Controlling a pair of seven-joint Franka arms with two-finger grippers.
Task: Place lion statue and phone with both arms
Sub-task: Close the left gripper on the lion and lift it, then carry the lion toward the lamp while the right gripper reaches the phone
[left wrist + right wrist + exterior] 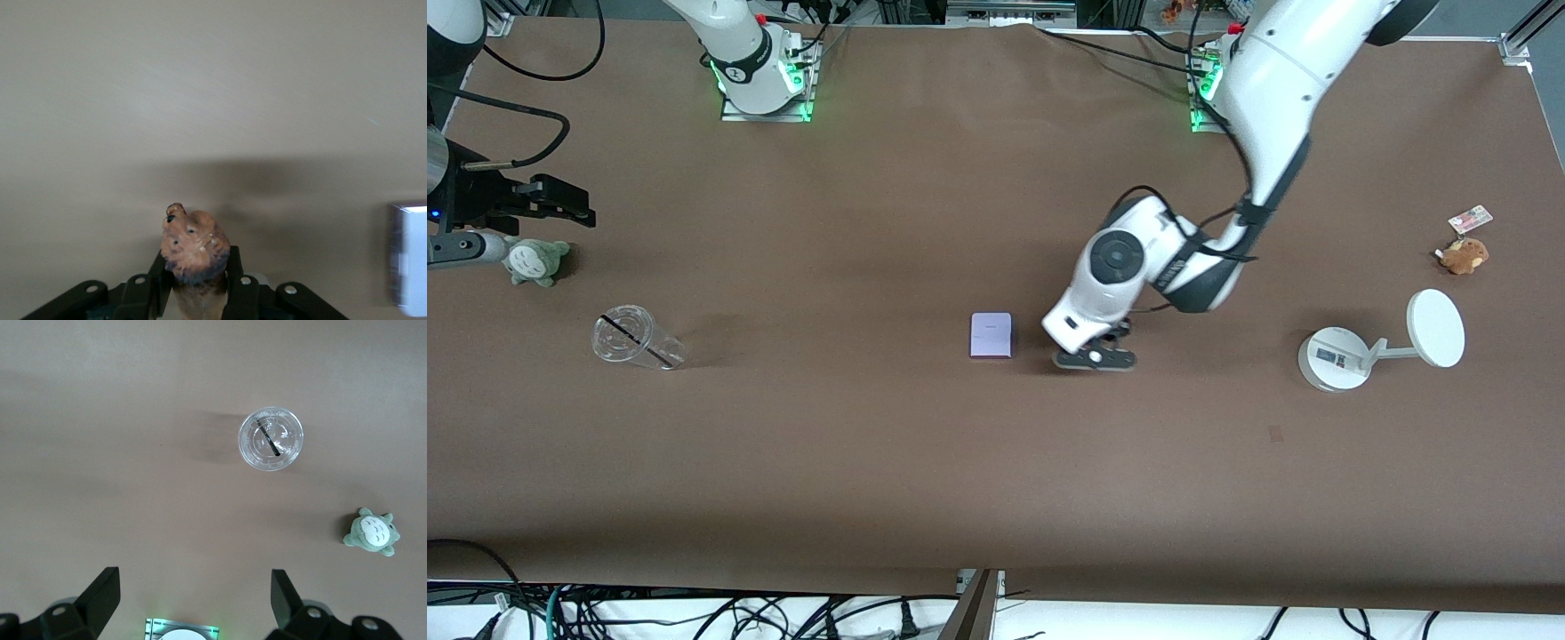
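Note:
My left gripper [1096, 357] is low over the table's middle, just beside the phone [991, 335] toward the left arm's end. In the left wrist view the gripper [195, 261] is shut on the lion statue [195, 241], an orange-brown figurine whose head sticks out past the fingers. The hand hides the lion in the front view. The phone, a flat pale lilac slab, lies on the brown table and shows at the edge of the left wrist view [409, 259]. My right gripper [569, 204] is open and empty [197, 583], high over the right arm's end of the table.
A clear plastic cup [636, 338] stands upright near the right arm's end and also shows in the right wrist view [271, 439]. A grey-green plush [535, 260] sits beside it. A white stand with a disc [1334, 357] and a brown plush with a card tag [1464, 254] are at the left arm's end.

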